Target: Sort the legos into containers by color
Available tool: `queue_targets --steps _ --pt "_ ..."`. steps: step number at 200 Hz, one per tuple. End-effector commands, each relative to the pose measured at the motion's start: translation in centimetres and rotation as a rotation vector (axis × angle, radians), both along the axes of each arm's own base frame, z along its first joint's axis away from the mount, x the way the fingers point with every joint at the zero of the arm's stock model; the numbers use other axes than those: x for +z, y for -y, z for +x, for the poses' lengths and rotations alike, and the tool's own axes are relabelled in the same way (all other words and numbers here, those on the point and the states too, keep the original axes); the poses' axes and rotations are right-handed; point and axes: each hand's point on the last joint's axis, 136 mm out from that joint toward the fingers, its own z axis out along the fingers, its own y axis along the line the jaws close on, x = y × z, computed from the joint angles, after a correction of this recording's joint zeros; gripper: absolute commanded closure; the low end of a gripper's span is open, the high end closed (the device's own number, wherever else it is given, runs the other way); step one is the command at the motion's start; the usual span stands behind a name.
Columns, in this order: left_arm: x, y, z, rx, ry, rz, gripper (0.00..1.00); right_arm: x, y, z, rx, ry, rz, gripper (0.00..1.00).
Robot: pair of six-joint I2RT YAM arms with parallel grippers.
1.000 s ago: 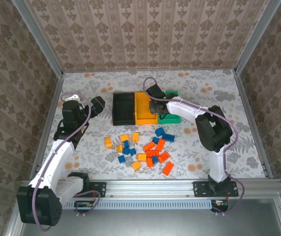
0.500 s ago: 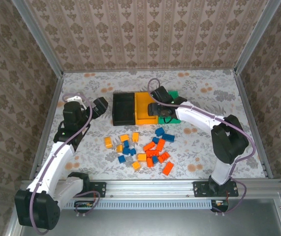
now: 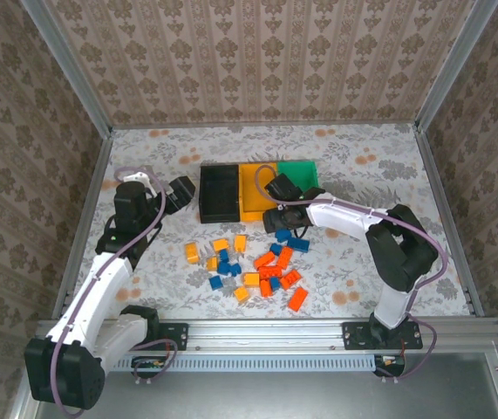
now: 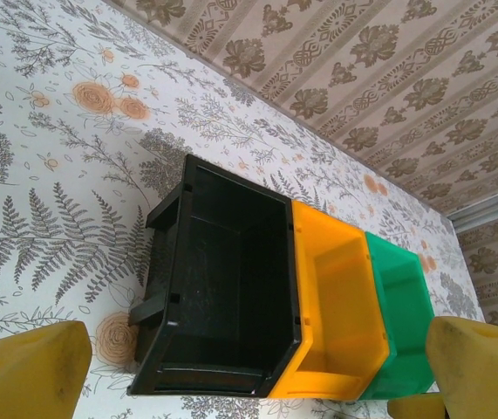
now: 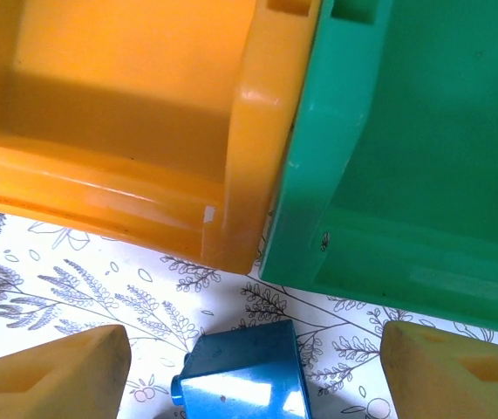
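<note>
I find my right gripper [image 5: 254, 353] spread wide, holding nothing. One blue lego brick [image 5: 240, 380] lies between its fingers, touching neither. The yellow-orange bin [image 5: 144, 113] and green bin [image 5: 423, 148] sit just beyond the tips. I judge the brick light, rigid and slick: pinch its flat opposite sides. Left gripper [image 4: 253, 375] likewise spread, empty, black bin [image 4: 222, 262] ahead.

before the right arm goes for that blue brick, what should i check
1. Right gripper open: ok, its fingers stand apart either side of the blue brick.
2. Brick centred between them: ok, roughly.
3. Clearance from the yellow bin and green bin: cannot tell; their front walls lie just beyond the brick.
4. Bins free to receive: ok; the black bin and its two neighbours hold no bricks.
5. Left gripper out of the way: ok, open beside the black bin, away from the pile.
6. Which bin takes blue: cannot tell; none is blue.
</note>
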Motion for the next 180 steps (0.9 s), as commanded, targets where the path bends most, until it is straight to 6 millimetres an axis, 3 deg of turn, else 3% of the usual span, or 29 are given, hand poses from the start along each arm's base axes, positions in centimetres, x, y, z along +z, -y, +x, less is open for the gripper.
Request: queue_targets --steps 1,76,112,144,180 --pt "-0.3 0.4 -0.3 -0.022 -0.013 0.007 0.00 -1.7 0.2 -1.2 0.038 -0.046 -0.044 0.23" --pt "-0.9 0.3 -0.1 -0.017 -0.030 0.017 0.00 -4.1 0.0 -2.0 0.049 -0.077 -0.075 0.33" --pt "-1.3 -0.4 -0.1 0.026 -0.057 0.034 0.00 -3.5 -0.3 -2.0 0.052 -0.065 -0.056 0.47" --pt "-1.6 -1.2 -0.2 0.078 -0.096 0.038 0.00 -1.0 -0.4 -1.5 0.036 0.009 -0.007 0.62" --pt "-1.1 -1.0 -0.1 0.067 -0.083 0.026 0.00 4.2 0.9 -0.4 -0.008 0.152 0.016 0.64"
